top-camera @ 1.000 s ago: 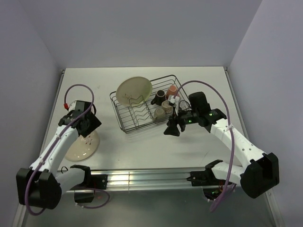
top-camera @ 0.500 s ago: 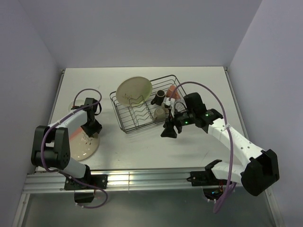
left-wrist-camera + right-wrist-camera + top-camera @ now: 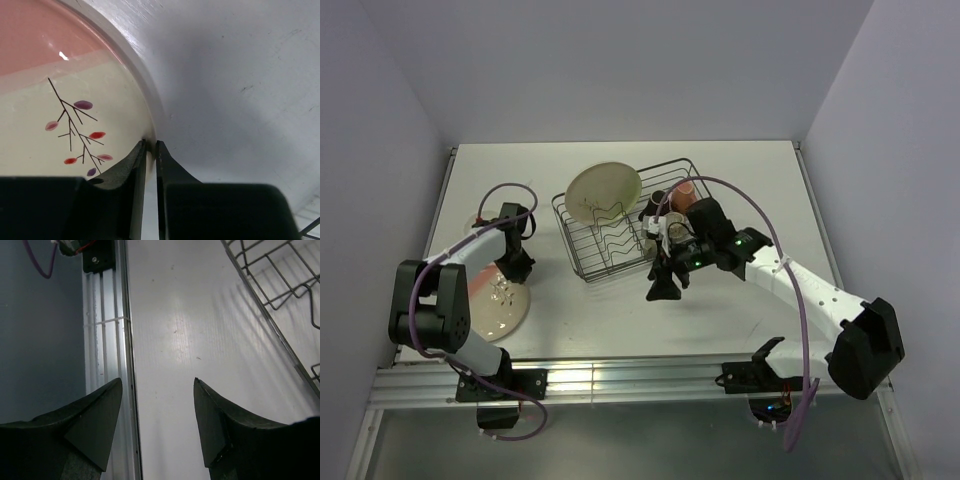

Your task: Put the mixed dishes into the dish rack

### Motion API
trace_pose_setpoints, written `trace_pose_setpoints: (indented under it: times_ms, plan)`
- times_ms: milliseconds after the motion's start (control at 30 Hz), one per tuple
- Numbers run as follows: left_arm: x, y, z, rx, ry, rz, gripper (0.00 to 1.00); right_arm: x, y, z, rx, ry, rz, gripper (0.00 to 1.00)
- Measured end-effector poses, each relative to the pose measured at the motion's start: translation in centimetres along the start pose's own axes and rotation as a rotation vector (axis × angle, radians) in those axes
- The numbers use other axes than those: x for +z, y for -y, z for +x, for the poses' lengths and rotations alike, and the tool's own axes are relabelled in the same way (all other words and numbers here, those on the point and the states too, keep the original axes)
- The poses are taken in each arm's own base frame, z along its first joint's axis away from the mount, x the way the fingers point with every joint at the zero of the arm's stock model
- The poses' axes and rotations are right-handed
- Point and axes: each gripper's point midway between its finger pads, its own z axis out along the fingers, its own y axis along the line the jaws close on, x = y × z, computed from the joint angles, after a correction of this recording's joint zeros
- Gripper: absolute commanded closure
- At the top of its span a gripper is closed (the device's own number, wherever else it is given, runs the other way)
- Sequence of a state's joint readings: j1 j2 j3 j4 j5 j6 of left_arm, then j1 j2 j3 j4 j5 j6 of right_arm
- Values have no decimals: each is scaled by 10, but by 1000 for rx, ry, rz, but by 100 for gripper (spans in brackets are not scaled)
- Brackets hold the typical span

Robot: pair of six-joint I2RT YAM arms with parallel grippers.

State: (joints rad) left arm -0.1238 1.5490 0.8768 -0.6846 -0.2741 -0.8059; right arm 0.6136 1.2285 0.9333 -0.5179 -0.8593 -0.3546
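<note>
My left pincer (image 3: 150, 143) is closed on the rim of the large cream plate with a pink-tinted band and a sprig mark (image 3: 60, 100), with one finger on its face and the other outside the edge. That plate lies flat on the white table (image 3: 740, 300), well to the left of the black wire dish rack (image 3: 575, 258). My right pincer (image 3: 157, 385) stands wide open and holds nothing. It hangs over bare table just beside the rack's near side. A large green-tinted cream plate (image 3: 603, 190) stands on edge in the rack's left end. A pink mug (image 3: 686, 188) and other small mugs occupy the right end, partly hidden by my right arm, so I cannot count them.
</note>
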Motion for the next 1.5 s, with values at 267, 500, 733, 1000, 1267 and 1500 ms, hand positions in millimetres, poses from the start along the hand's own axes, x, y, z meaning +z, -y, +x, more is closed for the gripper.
trace_pose_setpoints:
  times_ms: [267, 500, 733, 1000, 1267, 1500]
  plan:
    - [-17, 5, 4, -16, -18, 76, 100, 42, -27, -17, 42, -22, -118, 38]
    - [-54, 13, -2, -66, 18, 200, 100, 105, -18, -59, 270, -14, -86, 38]
    - [-66, 16, -2, -93, 10, 250, 100, 150, -15, -84, 417, 41, 25, 34]
    - [-76, 11, -6, -133, 8, 283, 100, 205, -13, -109, 482, 105, 66, 34]
    - [-86, 5, -14, -177, 25, 312, 100, 251, 1, -87, 580, 85, 145, 34]
    - [-90, 5, -15, -195, 16, 339, 100, 273, 19, -94, 626, 132, 204, 34]
